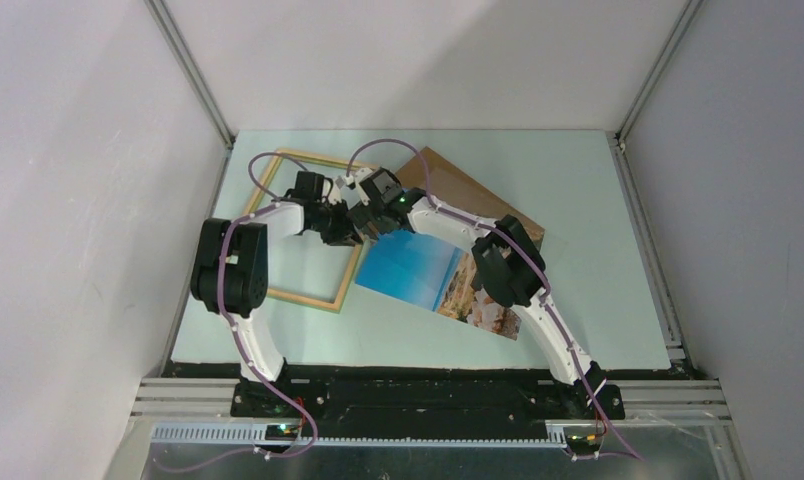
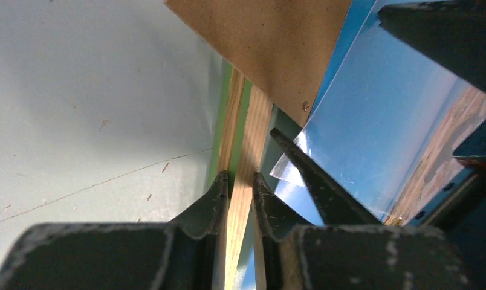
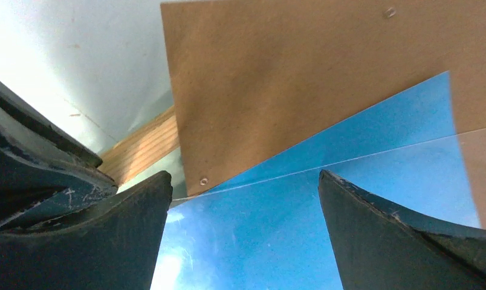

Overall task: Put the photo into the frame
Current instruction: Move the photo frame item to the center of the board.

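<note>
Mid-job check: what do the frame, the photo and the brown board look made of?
Frame: pale bare wood, lengthwise grain visible, green paint on one face. Photo: thin glossy print, probably coated paper, judging by its sheen. Brown board: matte, faintly speckled, likely fibreboard or stiff card.

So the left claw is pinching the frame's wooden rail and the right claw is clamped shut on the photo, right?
Not quite: the right claw is open above the photo, holding nothing, as the right wrist view shows. The left claw is pinching the wooden rail of the frame, as you said.
</note>
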You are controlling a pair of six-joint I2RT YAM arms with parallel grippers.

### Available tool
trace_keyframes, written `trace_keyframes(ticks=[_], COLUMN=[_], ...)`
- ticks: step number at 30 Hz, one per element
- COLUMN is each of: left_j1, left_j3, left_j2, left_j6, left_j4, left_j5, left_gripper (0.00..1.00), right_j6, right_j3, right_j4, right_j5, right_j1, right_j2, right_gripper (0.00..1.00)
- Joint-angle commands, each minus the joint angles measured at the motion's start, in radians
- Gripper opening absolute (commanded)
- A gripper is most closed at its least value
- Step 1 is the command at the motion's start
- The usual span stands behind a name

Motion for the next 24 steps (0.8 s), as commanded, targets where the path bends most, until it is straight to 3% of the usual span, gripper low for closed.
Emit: trace_keyframes(ticks=[1,15,24], left_j1=[0.013,0.028,0.027], left_j3=[-0.041,-0.047,-0.047], left_j2=[-0.025,-0.022,-0.016], left_j6=[-0.005,-0.004,-0.001], left_j4=[-0.07,-0.068,-0.069], left_j5=[-0.011,0.001,-0.005], left_gripper=[0.0,0.0,0.0], right_j6=[0.025,-0.005,-0.023], right_j3=[-0.039,-0.034,-0.031], right_j4=[0.008,0.056,0.089], right_j5=[-0.033,0.199,0.254], right_j1=[0.018,0.019,-0.003], right_j2=[-0.027,-0.018,-0.037], right_gripper=[0.95,0.94,0.94])
